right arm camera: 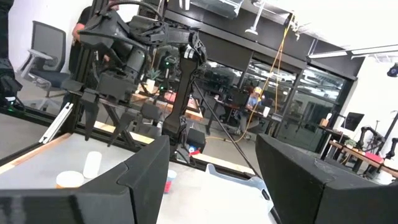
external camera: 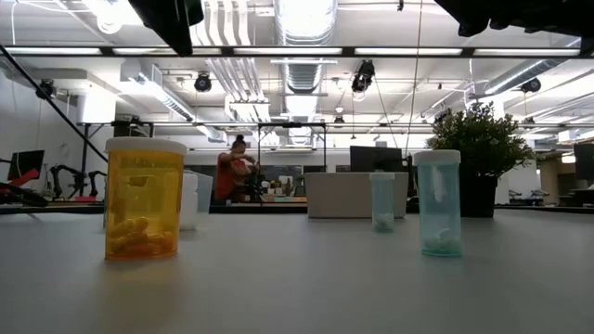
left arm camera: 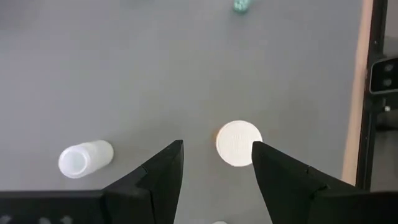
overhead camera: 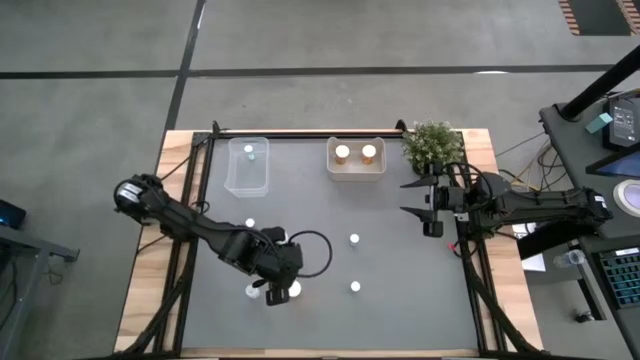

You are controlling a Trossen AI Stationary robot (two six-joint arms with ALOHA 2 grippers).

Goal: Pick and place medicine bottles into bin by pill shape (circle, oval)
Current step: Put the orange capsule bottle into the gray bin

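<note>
My left gripper (overhead camera: 275,285) hangs open above the near-left part of the grey mat, pointing steeply down. In the left wrist view its fingers (left arm camera: 163,168) flank a gap beside the white cap of an upright orange bottle (left arm camera: 239,143), which stands on its base just under the other fingertip. A pale bottle (left arm camera: 85,158) stands a little to the side. Two teal bottles (external camera: 437,202) (external camera: 382,201) stand farther along the mat. My right gripper (overhead camera: 412,197) waits open and raised at the table's right edge.
A clear bin (overhead camera: 248,165) at the far left holds one bottle. A white bin (overhead camera: 355,172) at the far middle holds two orange bottles. A green potted plant (overhead camera: 433,145) stands at the far right. One more bottle (overhead camera: 250,224) stands left of centre.
</note>
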